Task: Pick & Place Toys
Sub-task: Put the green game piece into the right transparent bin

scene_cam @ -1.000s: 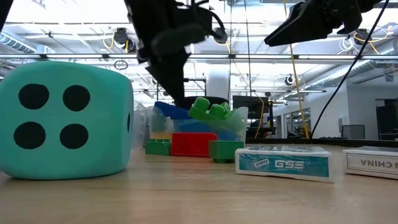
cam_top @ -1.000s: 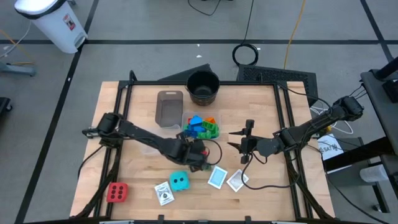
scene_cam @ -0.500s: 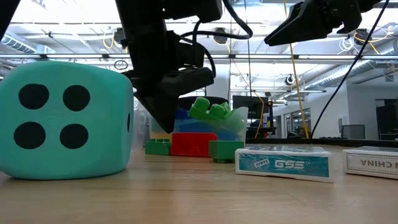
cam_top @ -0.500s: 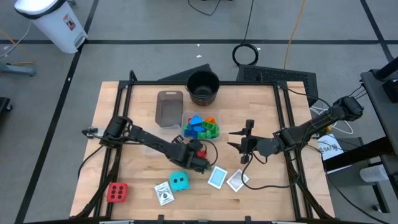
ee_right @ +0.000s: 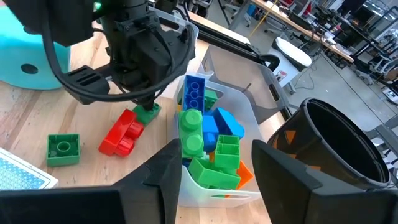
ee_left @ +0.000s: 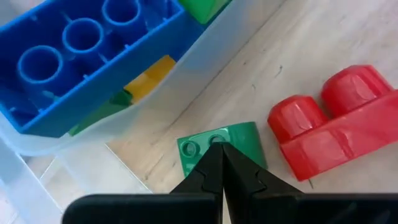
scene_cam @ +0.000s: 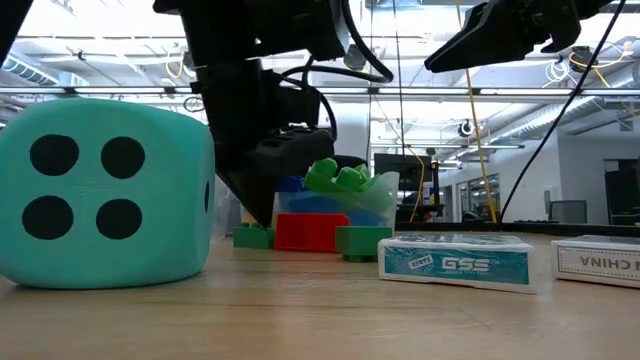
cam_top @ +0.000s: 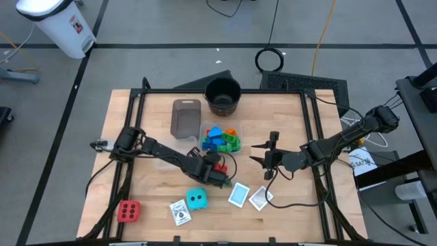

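Where the small green block (ee_left: 219, 151) lies on the counter (cam_top: 150, 116), just beside the clear tub's (ee_right: 249, 118) wall and near the counter's middle, the left tool (ee_left: 221, 163) has its tips pressed together, pointing down onto the block's near edge. Nothing is held between the fingers; whether the tips touch the block or hover just above it cannot be told. A red two-stud block (ee_left: 333, 118) lies just beside the green one, loose on the wood. Another green block (ee_right: 63, 149) sits a little apart from the red one, toward the front edge.

Tub already heaped: blue block (ee_right: 194, 93), several green ones, some orange at the bottom. That part looks done.

Left, by my reading: the three loose blocks by the tub, the cyan dotted cube (cam_top: 197, 199) and the red dotted cube (cam_top: 128, 211) near the front edge, the latter toward the front-left corner, and three white-bordered cards (cam_top: 239, 195) along the front. Roughly midway, perhaps less.

Right tool (cam_top: 263, 160) hangs partly open and empty above the counter, right of the tub. A black round pot (cam_top: 222, 96) stands at the back edge, and a grey tub (cam_top: 186, 118) beside it holds no toys.
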Motion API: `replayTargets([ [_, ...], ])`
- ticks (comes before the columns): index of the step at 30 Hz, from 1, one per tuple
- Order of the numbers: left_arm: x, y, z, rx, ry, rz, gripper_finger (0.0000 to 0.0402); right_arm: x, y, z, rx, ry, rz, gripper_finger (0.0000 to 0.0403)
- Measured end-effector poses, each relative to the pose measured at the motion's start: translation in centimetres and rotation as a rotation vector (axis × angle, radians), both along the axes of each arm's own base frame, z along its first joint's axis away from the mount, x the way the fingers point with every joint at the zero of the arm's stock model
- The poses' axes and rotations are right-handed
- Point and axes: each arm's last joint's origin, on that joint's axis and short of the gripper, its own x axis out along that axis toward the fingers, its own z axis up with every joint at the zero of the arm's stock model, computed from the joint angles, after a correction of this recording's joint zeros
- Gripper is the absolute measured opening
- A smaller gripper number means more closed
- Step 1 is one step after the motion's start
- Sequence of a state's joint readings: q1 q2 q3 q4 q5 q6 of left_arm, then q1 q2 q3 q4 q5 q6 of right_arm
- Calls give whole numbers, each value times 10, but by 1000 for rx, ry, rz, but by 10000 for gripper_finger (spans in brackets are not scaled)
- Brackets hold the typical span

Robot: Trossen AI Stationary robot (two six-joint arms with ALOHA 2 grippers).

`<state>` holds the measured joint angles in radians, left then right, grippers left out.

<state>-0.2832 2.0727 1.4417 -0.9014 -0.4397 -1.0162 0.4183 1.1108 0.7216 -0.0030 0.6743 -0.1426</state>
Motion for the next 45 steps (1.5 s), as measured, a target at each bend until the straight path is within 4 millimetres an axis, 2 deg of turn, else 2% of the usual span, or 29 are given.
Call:
replayTargets([
  [6,14,-12,2,-150,-105,-111,1,0,0,0,0,0,0,164],
  [14,27,-22,6,-205,-194,-267,4,0,0,0,0,0,1,164],
  [22,21,-30,36,-174,-232,-415,15,0,0,0,2,-4,1,164],
  [27,16,-35,42,-154,-225,-452,82,0,0,0,3,-5,1,164],
  [32,17,-33,41,-245,-287,-211,176,0,0,0,3,-6,1,164],
  [36,16,-28,35,-248,-278,-84,239,0,0,0,3,-6,1,164],
  [40,13,-24,24,-217,-216,-34,280,0,0,1,3,-6,1,164],
  [45,17,-19,12,-222,-174,-48,303,0,0,1,6,-11,2,164],
])
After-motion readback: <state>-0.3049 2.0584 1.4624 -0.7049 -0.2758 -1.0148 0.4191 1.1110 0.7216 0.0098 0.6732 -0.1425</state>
